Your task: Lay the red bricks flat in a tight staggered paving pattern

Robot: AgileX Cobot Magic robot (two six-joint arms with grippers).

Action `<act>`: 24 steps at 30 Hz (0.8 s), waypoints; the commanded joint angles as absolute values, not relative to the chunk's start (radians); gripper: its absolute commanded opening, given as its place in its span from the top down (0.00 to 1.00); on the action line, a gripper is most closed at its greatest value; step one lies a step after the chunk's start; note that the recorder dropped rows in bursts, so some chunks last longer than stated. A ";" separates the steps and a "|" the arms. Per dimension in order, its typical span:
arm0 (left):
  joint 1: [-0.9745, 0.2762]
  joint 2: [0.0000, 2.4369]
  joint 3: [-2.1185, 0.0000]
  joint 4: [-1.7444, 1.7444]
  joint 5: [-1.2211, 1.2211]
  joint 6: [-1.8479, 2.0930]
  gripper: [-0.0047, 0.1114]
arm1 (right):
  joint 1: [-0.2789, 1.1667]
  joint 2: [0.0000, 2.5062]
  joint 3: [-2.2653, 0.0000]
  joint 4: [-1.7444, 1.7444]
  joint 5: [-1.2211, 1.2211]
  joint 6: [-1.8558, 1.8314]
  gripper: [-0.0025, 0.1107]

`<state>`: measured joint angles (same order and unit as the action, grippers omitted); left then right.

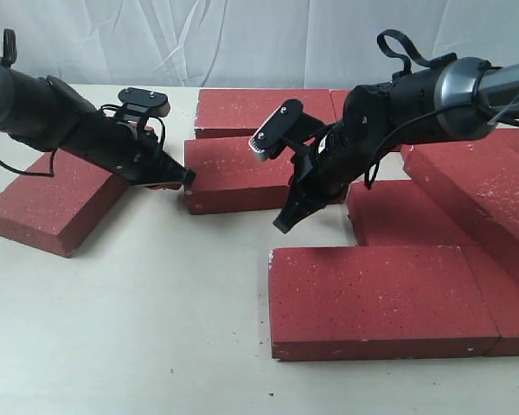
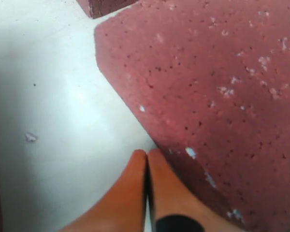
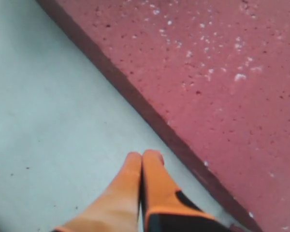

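Several dark red speckled bricks lie flat on the pale table. The middle brick [image 1: 242, 173] has my left gripper [image 1: 187, 178] shut and empty at its left end; in the left wrist view the orange fingertips [image 2: 147, 155] are beside that brick's long edge. My right gripper [image 1: 283, 224] is shut and empty, tip low over the table between the middle brick and the front brick [image 1: 376, 298]. The right wrist view shows the gripper's tip [image 3: 143, 157] beside the long edge of a brick [image 3: 208, 72]. Another brick [image 1: 56, 201] lies at the left under the left arm.
More bricks lie at the back [image 1: 264, 111] and along the right side [image 1: 484, 186], one [image 1: 398, 216] next to the right gripper. Bare table [image 1: 130, 328] stretches across the front left. A white cloth hangs behind.
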<state>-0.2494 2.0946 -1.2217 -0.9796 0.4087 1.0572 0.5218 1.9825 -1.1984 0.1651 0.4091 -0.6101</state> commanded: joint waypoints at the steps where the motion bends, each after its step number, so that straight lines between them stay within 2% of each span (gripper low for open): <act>1: -0.236 2.038 -1.226 -0.893 0.465 1.026 0.96 | 0.583 1.956 -1.211 0.166 0.466 -0.607 0.98; 6: -0.202 1.996 -1.221 -0.798 0.498 0.916 0.96 | 0.647 1.981 -1.275 0.190 0.559 -0.607 0.98; 14: -0.199 2.000 -1.206 -0.789 0.484 0.914 0.96 | 0.652 2.129 -1.473 0.272 0.646 -0.605 0.98; 24: -0.199 2.000 -1.206 -0.793 0.475 0.914 0.96 | 0.652 2.196 -1.551 0.227 0.580 -0.568 0.98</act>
